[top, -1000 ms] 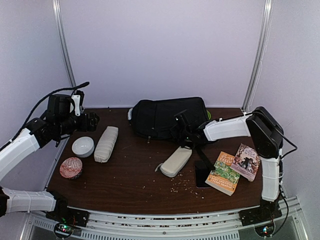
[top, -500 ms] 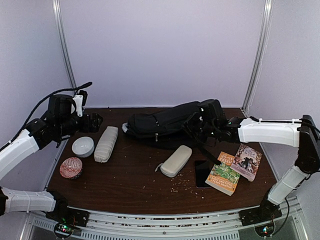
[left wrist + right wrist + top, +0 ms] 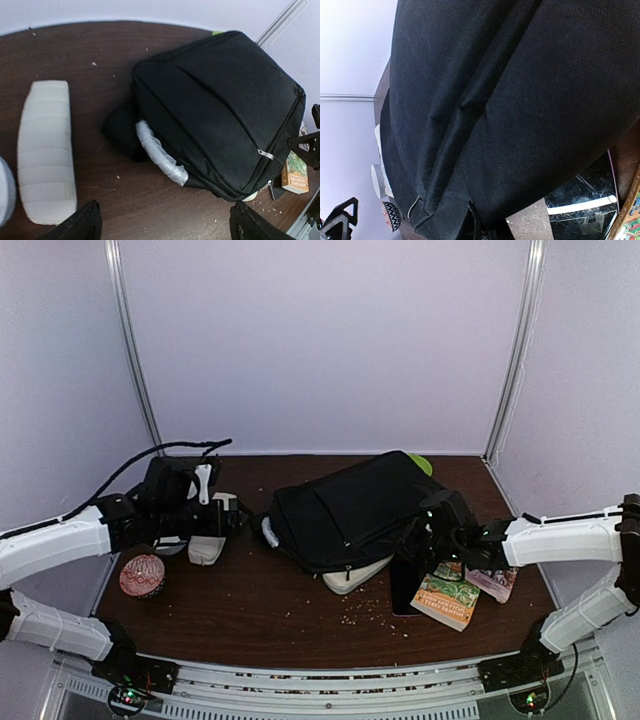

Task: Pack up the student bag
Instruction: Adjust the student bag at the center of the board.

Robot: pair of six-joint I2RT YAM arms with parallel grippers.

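The dark brown wooden table (image 3: pixel 280 612) carries the student bag (image 3: pixel 350 505) at its centre. The bag's near edge overlies a beige pouch (image 3: pixel 352 578) that lies flat on the surface. A second beige pouch (image 3: pixel 46 150) lies left of the bag, apart from it. A round patterned container (image 3: pixel 142 575) sits near the front left. To the right lie a dark flat device (image 3: pixel 402 588), a green-covered book (image 3: pixel 446 596) just beside it, and a pink-covered book (image 3: pixel 492 585). Crumbs (image 3: pixel 355 612) are scattered towards the front

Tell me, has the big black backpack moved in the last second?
Yes. The backpack has come toward the table's near edge and now covers most of the beige pouch that lay clear in front of it.
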